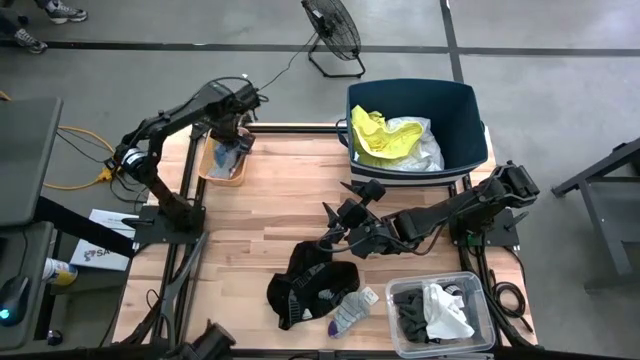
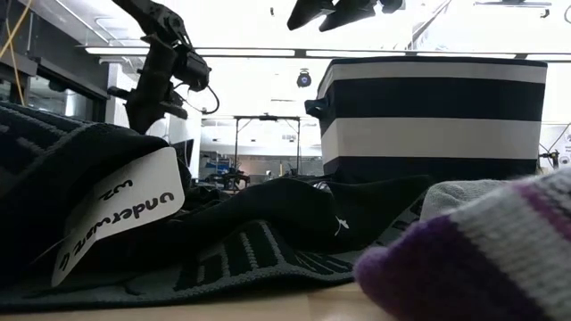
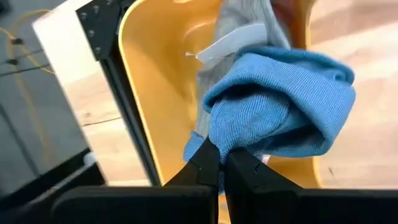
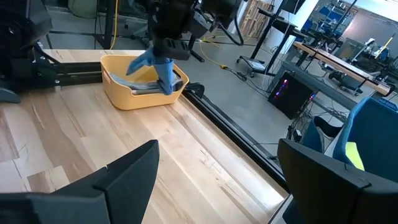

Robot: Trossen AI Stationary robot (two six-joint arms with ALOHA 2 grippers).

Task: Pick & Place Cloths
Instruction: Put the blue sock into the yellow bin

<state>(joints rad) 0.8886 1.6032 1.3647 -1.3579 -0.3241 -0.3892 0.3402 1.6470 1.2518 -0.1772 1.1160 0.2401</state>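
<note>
Left end effector [image 3: 217,163] is up at the table's [image 1: 280,190] ten o'clock, fingers pinched tight on a soft blue knitted cloth [image 3: 280,102], lifting it just above the small orange plastic tray [image 1: 222,163]. A grey cloth [image 3: 239,25] still lies in that tray, touching the blue one. That's the worry: the grip looks like a thin pinch of fabric, so the cloth could slip out, or drag its neighbour along. Right end effector [image 1: 338,216] hovers spread wide near centre, above the black ribbed garment [image 1: 310,280] at six o'clock. Neon yellow cloth [image 1: 375,135] already sits in the rigid navy tub [image 1: 465,115] at one o'clock.
</note>
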